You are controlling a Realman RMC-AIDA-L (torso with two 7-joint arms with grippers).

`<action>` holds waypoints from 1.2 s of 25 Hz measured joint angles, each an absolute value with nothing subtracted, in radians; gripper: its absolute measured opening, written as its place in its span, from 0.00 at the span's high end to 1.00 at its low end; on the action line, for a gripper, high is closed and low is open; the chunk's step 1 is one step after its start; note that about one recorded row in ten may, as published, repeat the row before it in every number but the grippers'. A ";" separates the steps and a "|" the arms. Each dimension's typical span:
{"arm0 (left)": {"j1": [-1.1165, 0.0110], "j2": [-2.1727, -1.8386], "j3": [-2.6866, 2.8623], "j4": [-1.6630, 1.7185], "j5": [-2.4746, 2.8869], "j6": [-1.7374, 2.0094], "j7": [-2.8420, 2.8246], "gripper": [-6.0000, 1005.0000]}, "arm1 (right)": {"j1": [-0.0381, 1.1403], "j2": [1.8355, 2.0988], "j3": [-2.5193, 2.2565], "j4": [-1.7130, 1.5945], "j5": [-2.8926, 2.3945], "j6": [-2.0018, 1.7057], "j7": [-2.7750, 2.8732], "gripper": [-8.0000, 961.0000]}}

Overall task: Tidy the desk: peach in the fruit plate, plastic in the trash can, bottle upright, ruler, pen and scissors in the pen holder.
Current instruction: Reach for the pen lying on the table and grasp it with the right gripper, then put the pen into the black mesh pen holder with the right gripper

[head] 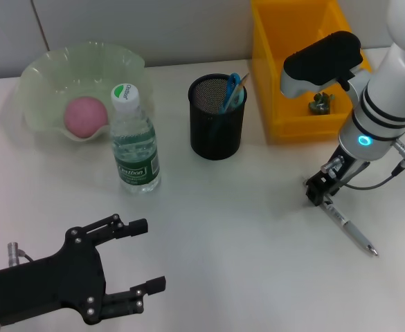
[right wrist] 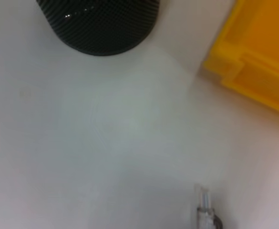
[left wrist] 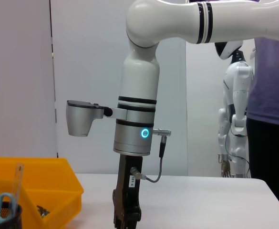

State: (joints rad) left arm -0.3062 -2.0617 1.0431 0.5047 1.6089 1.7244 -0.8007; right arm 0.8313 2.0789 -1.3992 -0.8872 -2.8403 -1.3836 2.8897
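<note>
Now the right end effector (head: 325, 196) points straight down, touching the pen (head: 349, 230).

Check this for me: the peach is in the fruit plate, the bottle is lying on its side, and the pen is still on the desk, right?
Not quite. In the head view the bottle stands upright beside the fruit plate, not on its side. The rest holds: the peach is in the plate and the pen lies on the desk by the right hand.

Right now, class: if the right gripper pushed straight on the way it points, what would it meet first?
The right gripper points down at the desk, its tip at one end of the pen lying there. It would likely meet that pen end, then the desk; the gap is unclear.
</note>
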 joint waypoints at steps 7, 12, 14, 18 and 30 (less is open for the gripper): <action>-0.305 -2.062 1.043 0.505 1.609 1.727 -0.801 0.21 | 0.830 2.079 -1.400 -0.905 -2.839 -1.377 2.876 0.73; -0.305 -2.062 1.043 0.505 1.609 1.735 -0.801 0.21 | 0.793 2.079 -1.387 -1.021 -2.830 -1.401 2.875 0.81; -0.305 -2.062 1.043 0.505 1.609 1.735 -0.801 0.21 | 0.778 2.079 -1.373 -1.076 -2.804 -1.420 2.867 0.81; -0.304 -2.061 1.041 0.506 1.609 1.745 -0.801 0.21 | 0.750 2.077 -1.331 -1.174 -2.720 -1.449 2.831 0.81; -0.297 -2.061 1.001 0.507 1.607 1.776 -0.804 0.21 | 0.629 2.080 -1.208 -1.389 -2.363 -1.274 2.562 0.81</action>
